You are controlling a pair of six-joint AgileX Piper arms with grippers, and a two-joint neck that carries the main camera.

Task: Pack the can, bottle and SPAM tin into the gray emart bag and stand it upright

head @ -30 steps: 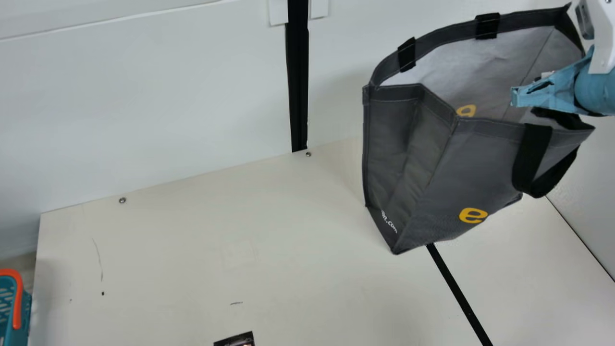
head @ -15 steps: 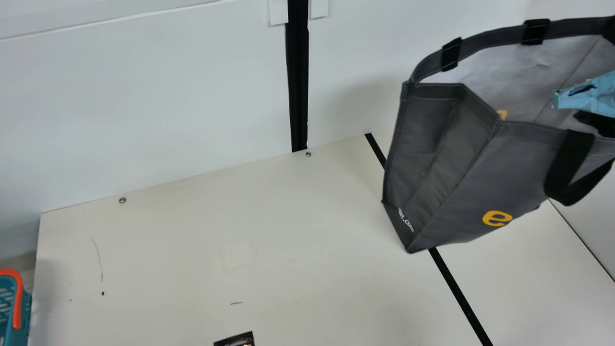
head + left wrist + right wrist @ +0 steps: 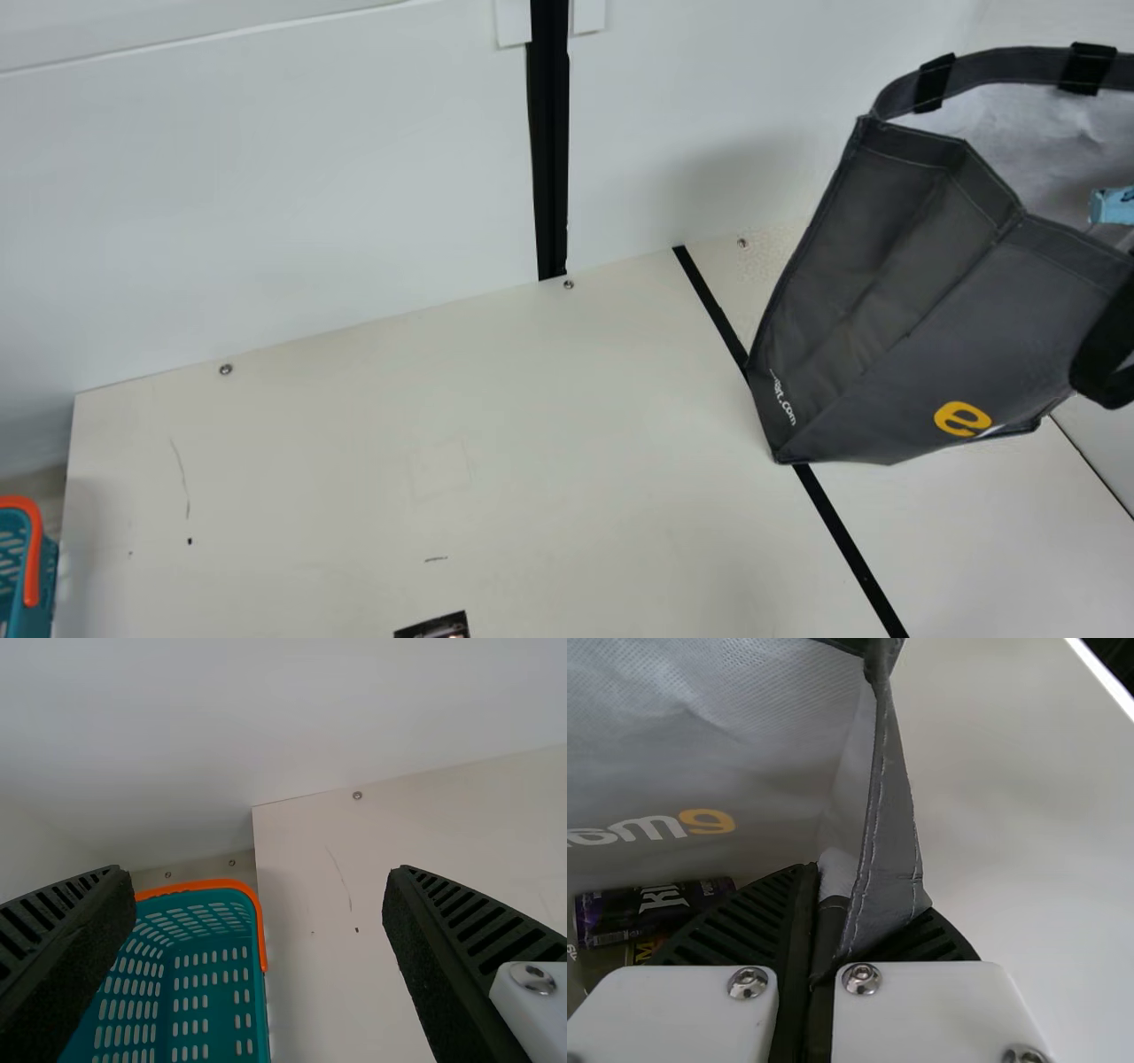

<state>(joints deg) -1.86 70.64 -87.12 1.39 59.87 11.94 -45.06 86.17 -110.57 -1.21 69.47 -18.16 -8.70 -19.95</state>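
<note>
Bag: gray fabric shopping bag with black strap handles and a yellow letter [image 3: 921,310], at the right of the main view, mouth open, body tilted over to the right rather than upright. Landmark for the rest.
Black strip: long, flat, dark line on the table [image 3: 850,540], running to the bag's low corner and partly behind it. Whether that corner touches down, cannot tell.
Right gripper: a blue-wrapped tip in the bag's mouth, main view, seems to be part of the right gripper [image 3: 1112,206]. In the right wrist view the jaws are clenched on the bag's stitched edge, cloth pinched between the black ribbed fingers.
Purple cylinder: purple and black, pale lettering [image 3: 620,911], lying inside the bag.
Yellow-marked item: dark, mostly hidden [image 3: 645,950], inside the bag just beside the cylinder; kind cannot be told.
Left gripper: left wrist view, jaws released and spread wide [image 3: 255,872], well apart from the bag.
Basket: teal slotted plastic, orange rim [image 3: 34,567], well left of the bag.
Printed item: small, dark, cut by the main view's bottom edge [image 3: 438,628], left of the bag.
Table: cream top [image 3: 354,461], reaching under and left of the bag.
</note>
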